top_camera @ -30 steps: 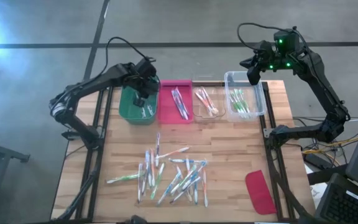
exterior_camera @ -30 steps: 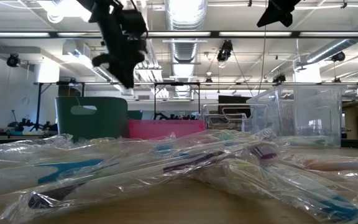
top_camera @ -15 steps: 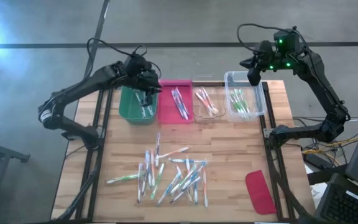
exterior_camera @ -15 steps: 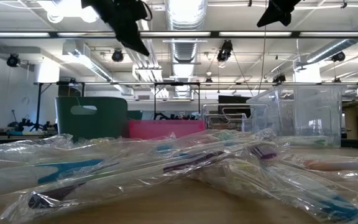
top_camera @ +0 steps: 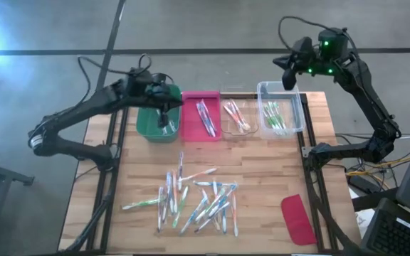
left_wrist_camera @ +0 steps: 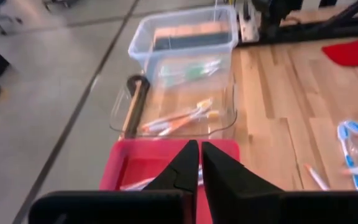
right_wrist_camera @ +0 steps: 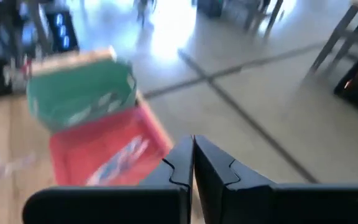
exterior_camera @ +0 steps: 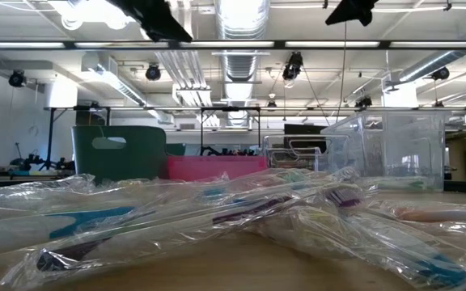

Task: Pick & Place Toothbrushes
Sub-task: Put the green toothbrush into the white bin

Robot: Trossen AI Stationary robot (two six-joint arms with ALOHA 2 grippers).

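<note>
My left hand (top_camera: 164,99), narrow and empty now, has lifted off the green bin (top_camera: 155,121); that brush is delivered, the toothbrushes (top_camera: 194,199) on the table (top_camera: 262,171) wait.

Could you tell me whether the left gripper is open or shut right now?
Shut. In its wrist view the left gripper shows its two dark fingers nearly touching, nothing between them, above the pink bin.
</note>
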